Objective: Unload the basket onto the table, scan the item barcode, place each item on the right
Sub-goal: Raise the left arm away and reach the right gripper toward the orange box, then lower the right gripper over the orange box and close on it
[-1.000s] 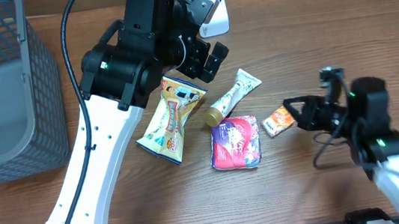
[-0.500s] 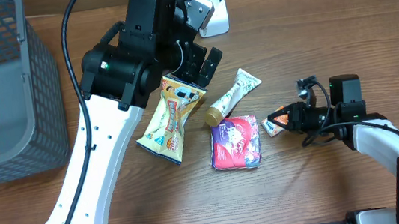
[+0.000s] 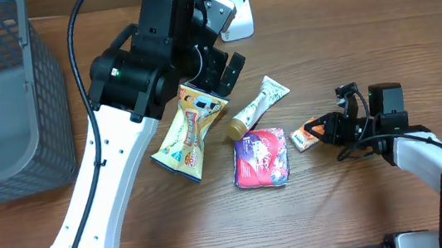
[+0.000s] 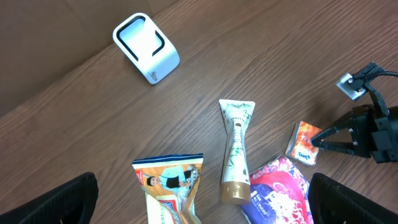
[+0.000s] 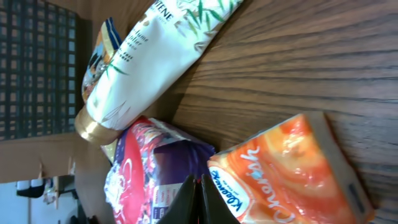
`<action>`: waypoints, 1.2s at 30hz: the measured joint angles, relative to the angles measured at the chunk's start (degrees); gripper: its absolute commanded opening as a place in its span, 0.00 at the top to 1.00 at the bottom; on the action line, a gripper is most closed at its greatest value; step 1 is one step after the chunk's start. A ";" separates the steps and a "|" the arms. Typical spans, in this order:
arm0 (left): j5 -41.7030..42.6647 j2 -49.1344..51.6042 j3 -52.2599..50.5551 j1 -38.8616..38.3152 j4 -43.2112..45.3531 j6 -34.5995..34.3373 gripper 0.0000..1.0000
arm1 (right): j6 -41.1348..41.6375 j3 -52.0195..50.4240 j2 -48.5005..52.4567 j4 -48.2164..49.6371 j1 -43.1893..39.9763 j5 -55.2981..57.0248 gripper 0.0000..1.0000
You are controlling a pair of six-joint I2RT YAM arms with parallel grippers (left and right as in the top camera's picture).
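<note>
Wooden tabletop point(image 3: 361, 33): white plastic tube point(image 5: 155, 56) reads "…TENE"; nearby orange foil packet point(image 5: 292, 168), script resembling "Kleenex". Right gripper point(image 5: 200, 190) clenched against that packet; left gripper point(image 4: 205, 199) splayed above the tube.

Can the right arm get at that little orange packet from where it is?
Probably yes. The right claw sits at the edge of the orange packet with nothing between them. It is shut, though, so it would likely have to open before grabbing.
</note>
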 measured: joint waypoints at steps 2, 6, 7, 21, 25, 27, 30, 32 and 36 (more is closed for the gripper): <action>0.00 0.00 0.00 0.00 -0.02 -0.02 0.00 | -0.09 0.00 0.37 0.13 0.02 0.42 0.96; 0.00 0.00 0.00 0.00 -0.02 -0.02 0.00 | -0.13 0.00 2.23 0.87 0.04 0.83 0.96; 0.00 0.00 0.00 0.00 -0.02 -0.02 0.00 | -0.09 0.00 2.58 0.94 0.04 0.96 0.96; 0.00 0.00 0.00 0.00 -0.90 -0.02 0.00 | 0.52 0.00 7.50 4.17 0.09 1.31 0.96; 0.00 0.00 0.00 0.00 -1.68 -0.04 0.00 | 0.59 0.00 7.54 4.00 0.09 1.42 0.96; 0.00 0.00 0.00 0.00 -1.68 -0.04 0.00 | 0.63 0.00 7.54 3.13 0.09 1.92 0.96; 0.00 0.00 0.00 0.00 -1.70 -0.04 0.00 | 0.74 0.00 7.54 2.16 0.09 2.58 0.96; 0.00 0.00 0.00 0.00 -1.70 -0.11 0.00 | 0.81 0.00 7.54 2.05 0.09 2.69 0.90; 0.00 0.00 0.00 0.00 -1.70 -0.20 0.00 | 1.05 0.00 7.54 3.04 0.13 1.75 0.56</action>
